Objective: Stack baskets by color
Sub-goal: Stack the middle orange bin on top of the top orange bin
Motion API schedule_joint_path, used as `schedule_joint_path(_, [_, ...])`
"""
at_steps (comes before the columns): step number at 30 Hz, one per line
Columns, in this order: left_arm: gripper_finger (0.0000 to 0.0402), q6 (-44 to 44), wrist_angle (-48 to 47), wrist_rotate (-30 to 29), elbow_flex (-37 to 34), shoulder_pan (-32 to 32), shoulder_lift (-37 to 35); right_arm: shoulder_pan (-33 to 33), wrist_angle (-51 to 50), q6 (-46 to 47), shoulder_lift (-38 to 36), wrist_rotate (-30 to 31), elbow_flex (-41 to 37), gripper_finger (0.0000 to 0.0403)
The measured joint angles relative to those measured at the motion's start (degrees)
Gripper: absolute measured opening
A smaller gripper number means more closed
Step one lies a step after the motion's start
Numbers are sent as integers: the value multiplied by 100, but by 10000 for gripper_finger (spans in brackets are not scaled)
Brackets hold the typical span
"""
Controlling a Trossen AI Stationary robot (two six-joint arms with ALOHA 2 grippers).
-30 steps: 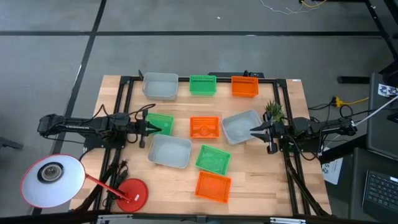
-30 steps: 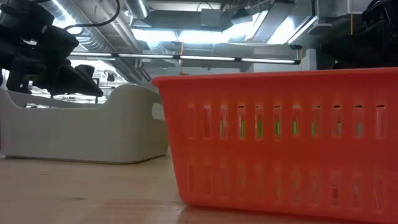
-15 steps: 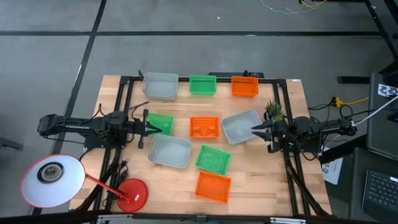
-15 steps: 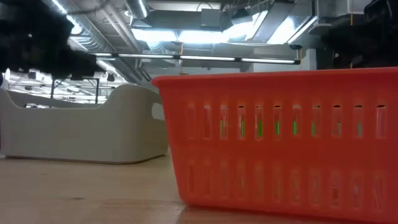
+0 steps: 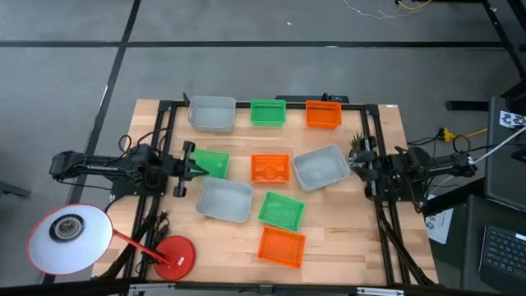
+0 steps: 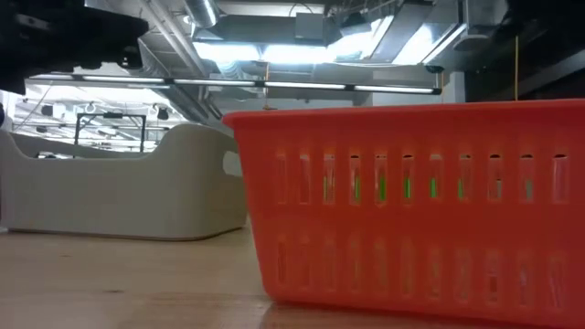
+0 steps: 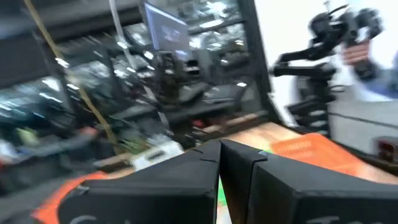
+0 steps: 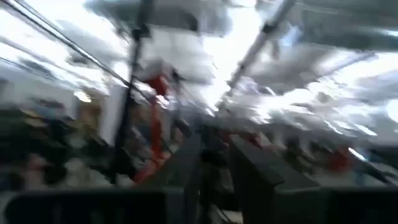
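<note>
Both arms have risen higher above the tabletop [image 5: 329, 247]. The left hand [image 5: 196, 165], fingers together, sits just beside a green basket [image 5: 213, 163]; the right hand [image 5: 356, 162], fingers apart, sits beside a grey basket [image 5: 320, 168].

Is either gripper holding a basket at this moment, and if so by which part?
Neither. The left gripper is shut and empty beside the green basket; the right gripper has nothing in its fingers near the grey basket.
</note>
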Motion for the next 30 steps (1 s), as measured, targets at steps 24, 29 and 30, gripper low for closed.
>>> schedule_joint_path(24, [0,4,-285,-1764,58,2,-2,-487,-7522,131,4762,2039,5327,86])
schedule_joint_path(29, [0,-13,-654,-1764,58,2,-2,-487,-7534,132,5172,1921,5311,86])
schedule_joint_path(30, [0,-29,-704,-1764,58,2,-2,-487,-7536,270,5256,1982,5310,86])
